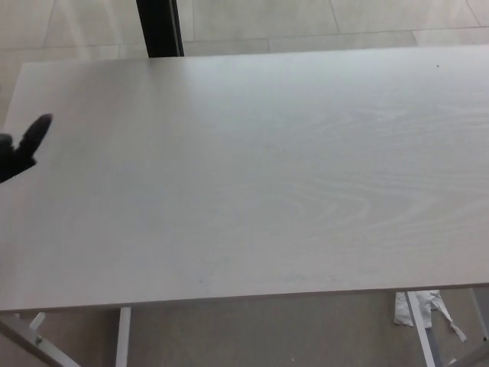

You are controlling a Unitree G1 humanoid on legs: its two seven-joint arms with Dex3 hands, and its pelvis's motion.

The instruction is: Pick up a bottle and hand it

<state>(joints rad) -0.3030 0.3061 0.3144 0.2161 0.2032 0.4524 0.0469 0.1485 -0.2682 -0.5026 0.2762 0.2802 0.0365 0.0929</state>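
We see only a black fingertip of our left hand point(21, 147) at nine o'clock; its grip we cannot tell. No bottle shows on the table point(306, 191), and we only draw the arm back.

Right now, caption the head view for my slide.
Pale wooden table with no bottle in view; left hand barely showing at the picture's edge.

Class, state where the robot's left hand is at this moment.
In the head view, only a dark tip of the left hand shows at the far left edge, over the left end of the pale table.

Table point(306, 176) pale whitish wood grain; robot hand point(19, 149) black; post point(159, 27) black; floor point(306, 336) beige.
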